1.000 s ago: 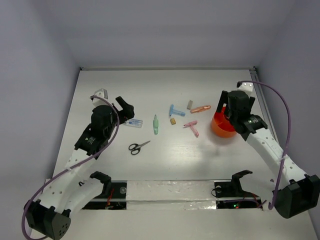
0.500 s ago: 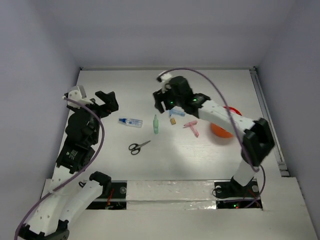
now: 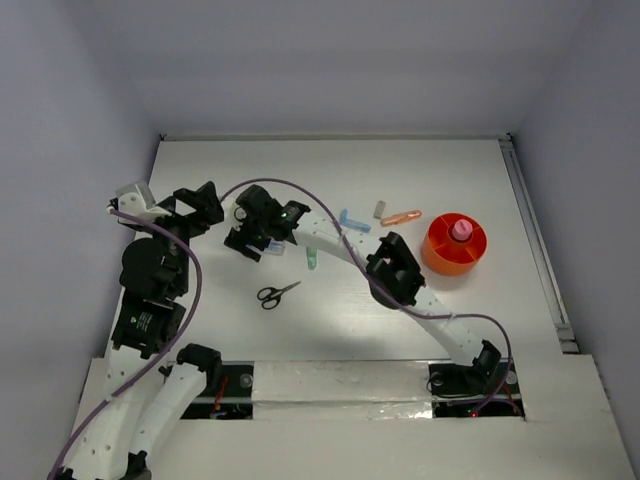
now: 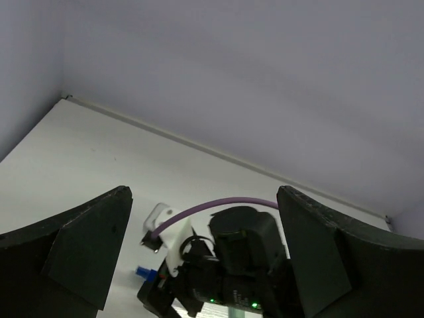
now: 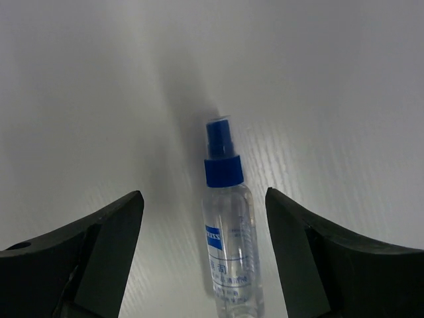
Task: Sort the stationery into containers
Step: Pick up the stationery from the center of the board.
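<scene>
White table [image 3: 420, 170]: right claw [image 5: 204, 199] gapes above the clear-blue spray bottle [image 5: 228, 252]; left claw [image 4: 204, 199] gapes too, empty

Scissors [image 3: 277, 294] left of bowl [image 3: 438, 259]

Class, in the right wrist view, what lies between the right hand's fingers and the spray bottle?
Only bare white table on each side, shown in the right wrist view. The open right hand straddles the spray bottle without touching it.

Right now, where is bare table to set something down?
Bare: the far strip of table behind the blue T-piece, and the near-right patch before the orange bowl. Crowded: mid-table, around the right gripper, spray bottle, green stick.
</scene>
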